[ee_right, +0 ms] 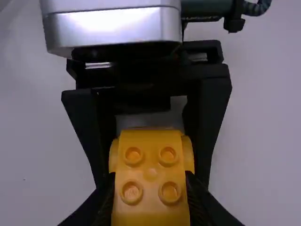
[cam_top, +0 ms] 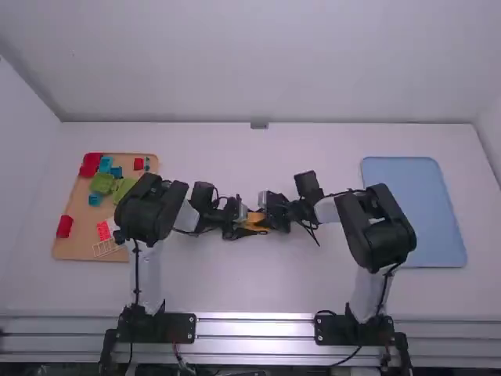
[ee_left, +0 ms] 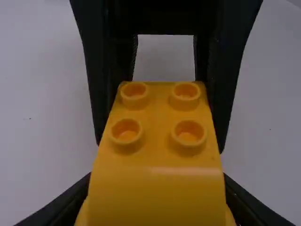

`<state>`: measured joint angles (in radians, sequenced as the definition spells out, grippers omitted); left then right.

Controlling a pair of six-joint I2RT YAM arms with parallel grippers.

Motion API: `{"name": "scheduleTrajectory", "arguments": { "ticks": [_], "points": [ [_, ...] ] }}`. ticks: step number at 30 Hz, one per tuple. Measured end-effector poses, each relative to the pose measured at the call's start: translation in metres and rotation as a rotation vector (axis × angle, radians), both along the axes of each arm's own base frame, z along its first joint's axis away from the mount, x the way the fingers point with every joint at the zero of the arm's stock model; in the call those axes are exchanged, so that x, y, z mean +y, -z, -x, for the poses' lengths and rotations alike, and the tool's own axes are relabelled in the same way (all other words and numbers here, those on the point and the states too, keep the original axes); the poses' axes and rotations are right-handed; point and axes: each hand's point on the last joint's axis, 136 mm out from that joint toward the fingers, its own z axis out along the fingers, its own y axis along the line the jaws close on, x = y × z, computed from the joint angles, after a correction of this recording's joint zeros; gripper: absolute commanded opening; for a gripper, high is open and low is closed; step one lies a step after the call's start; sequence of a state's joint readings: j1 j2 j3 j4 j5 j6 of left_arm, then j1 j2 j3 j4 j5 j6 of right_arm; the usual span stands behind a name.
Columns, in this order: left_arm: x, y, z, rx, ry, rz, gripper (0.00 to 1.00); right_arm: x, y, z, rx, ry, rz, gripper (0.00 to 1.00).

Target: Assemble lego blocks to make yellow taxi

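The left tool (cam_top: 248, 227) and the right tool (cam_top: 270, 221) both pinch the yellow block (cam_top: 256, 222) over the middle of the worktop (cam_top: 258, 290). Up close, each wrist view shows four round bumps on its top. From high up, the high view shows a brown tray (cam_top: 74, 249) on the left, with red blocks (cam_top: 64, 226), green blocks (cam_top: 102, 183), blue blocks (cam_top: 105, 164) and a pale grid (cam_top: 106, 248) on it. A blue tray (cam_top: 415, 211) lies on the right.

The left wrist view apparently crops the yellow block (ee_left: 157, 157).
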<state>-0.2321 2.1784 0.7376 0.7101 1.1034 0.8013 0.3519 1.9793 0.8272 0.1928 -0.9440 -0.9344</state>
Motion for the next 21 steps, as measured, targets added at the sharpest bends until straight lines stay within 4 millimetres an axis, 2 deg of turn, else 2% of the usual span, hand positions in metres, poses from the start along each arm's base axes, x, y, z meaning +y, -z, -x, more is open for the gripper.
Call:
{"name": "scheduleTrajectory", "arguments": {
  "ticks": [10, 18, 21],
  "points": [
    [0.0, -0.0002, 0.0002, 0.0, 0.001, 0.002, 0.42, 0.0026, 0.0015, 0.0006, -0.044, 0.012, 0.09, 0.05],
    [0.0004, -0.0002, -0.0001, 0.0, 0.0, 0.001, 0.41, 0.003, 0.0028, 0.0001, -0.05, 0.024, 0.12, 0.04],
    [0.0003, -0.0002, -0.0001, 0.0, 0.0, 0.001, 0.4, 0.0024, 0.0058, 0.0006, -0.05, 0.026, 0.14, 0.07]
  ]
}}
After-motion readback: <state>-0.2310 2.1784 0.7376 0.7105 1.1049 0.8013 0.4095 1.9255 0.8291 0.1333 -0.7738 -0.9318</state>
